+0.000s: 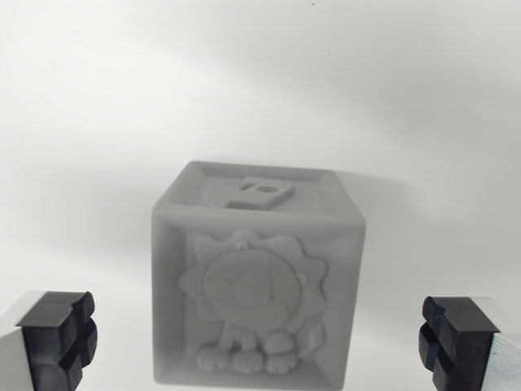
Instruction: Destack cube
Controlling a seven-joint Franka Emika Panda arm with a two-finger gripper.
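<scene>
Fingers [55, 338] wide, empty, flanking grey cube [257, 277]; likely light, rigid, smooth plastic — pinch flat side walls, not lion relief.

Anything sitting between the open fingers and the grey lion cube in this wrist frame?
Nothing visible. The gripper is open, its fingers either side of the cube, with only bare white surface around it.
</scene>
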